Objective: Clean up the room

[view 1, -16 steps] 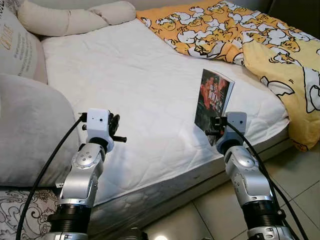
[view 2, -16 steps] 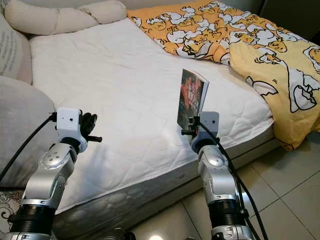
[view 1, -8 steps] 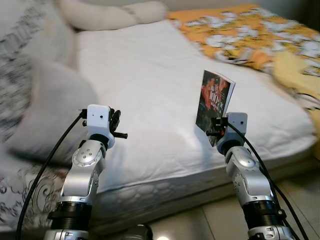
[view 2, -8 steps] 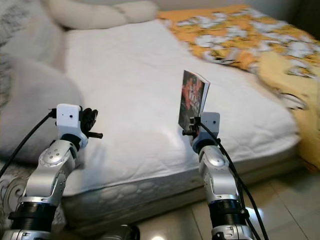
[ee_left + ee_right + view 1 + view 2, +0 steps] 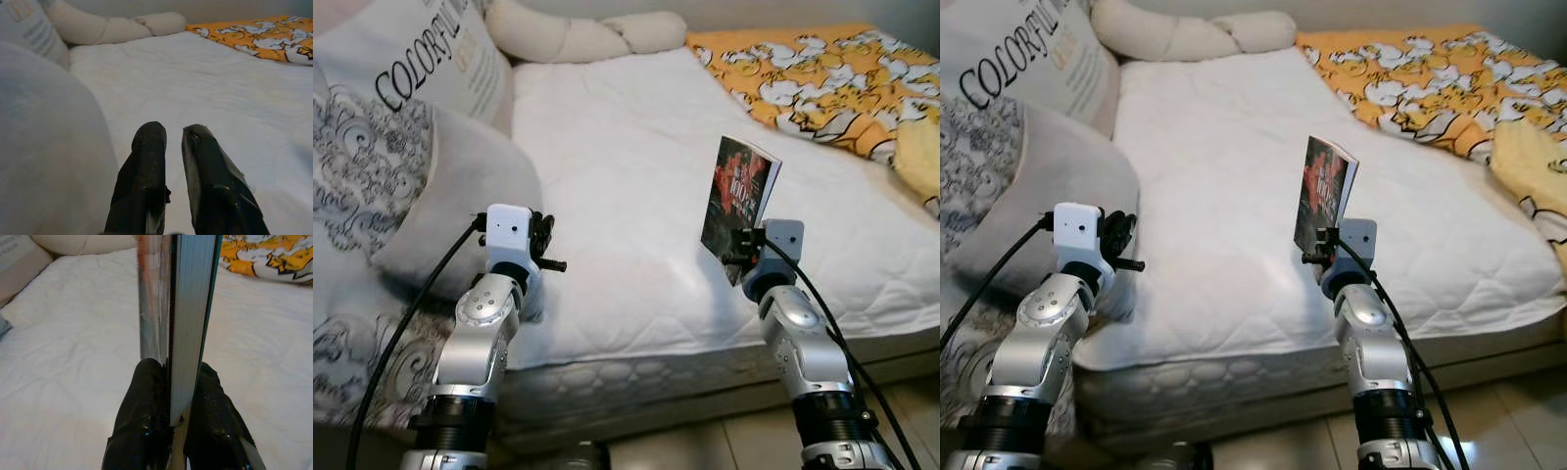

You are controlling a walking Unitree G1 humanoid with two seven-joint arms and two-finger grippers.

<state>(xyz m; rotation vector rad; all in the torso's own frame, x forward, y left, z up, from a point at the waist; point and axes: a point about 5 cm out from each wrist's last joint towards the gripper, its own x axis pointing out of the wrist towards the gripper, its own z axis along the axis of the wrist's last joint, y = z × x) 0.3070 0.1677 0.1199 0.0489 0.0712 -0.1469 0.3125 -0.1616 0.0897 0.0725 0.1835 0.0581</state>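
A: What colours fill the frame?
B: A white quilted mattress (image 5: 626, 176) at centre; an orange blanket (image 5: 822, 83) with white cartoon figures, upper right.
A: And the book (image 5: 737, 201)?
B: Dark cover, red artwork. Upper left, a white pillow (image 5: 421, 69) with black letters; below it, grey swirl-patterned bedding (image 5: 357, 171).

A white quilted bed (image 5: 626, 186) is carrying grey pillows (image 5: 450, 186), a cream bolster (image 5: 578, 37) and an orange patterned blanket (image 5: 822, 78).
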